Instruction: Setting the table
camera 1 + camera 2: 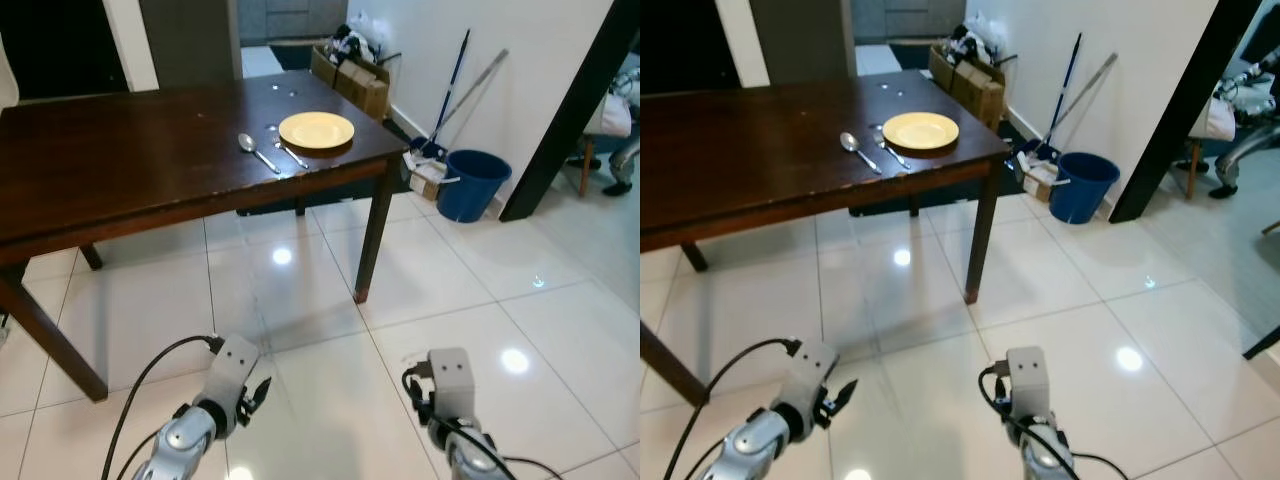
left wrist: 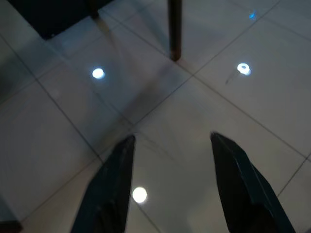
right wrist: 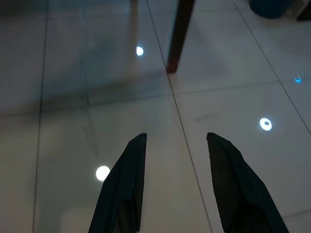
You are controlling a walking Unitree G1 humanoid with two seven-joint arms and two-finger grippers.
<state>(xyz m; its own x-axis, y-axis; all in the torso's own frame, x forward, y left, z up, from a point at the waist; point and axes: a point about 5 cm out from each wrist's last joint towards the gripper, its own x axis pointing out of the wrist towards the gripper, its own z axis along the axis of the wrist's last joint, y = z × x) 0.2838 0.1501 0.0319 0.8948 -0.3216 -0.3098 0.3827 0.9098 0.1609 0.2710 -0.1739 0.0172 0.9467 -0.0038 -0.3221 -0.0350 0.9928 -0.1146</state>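
Observation:
A yellow plate (image 1: 316,129) lies near the right end of a dark wooden table (image 1: 130,160). Left of the plate rest a fork (image 1: 290,152) and a spoon (image 1: 257,151). Both arms hang low over the white tiled floor, well short of the table. My left gripper (image 2: 170,141) is open over bare tiles with nothing between its fingers. My right gripper (image 3: 175,138) is open too and holds nothing. The left arm's wrist (image 1: 232,372) and the right arm's wrist (image 1: 450,378) show at the bottom of the head view.
A blue bucket (image 1: 472,183) stands by the wall on the right with a mop and broom (image 1: 452,80) leaning behind it. Cardboard boxes (image 1: 352,78) sit beyond the table. A black pillar (image 1: 565,110) rises at right. The table's front right leg (image 1: 372,235) stands ahead.

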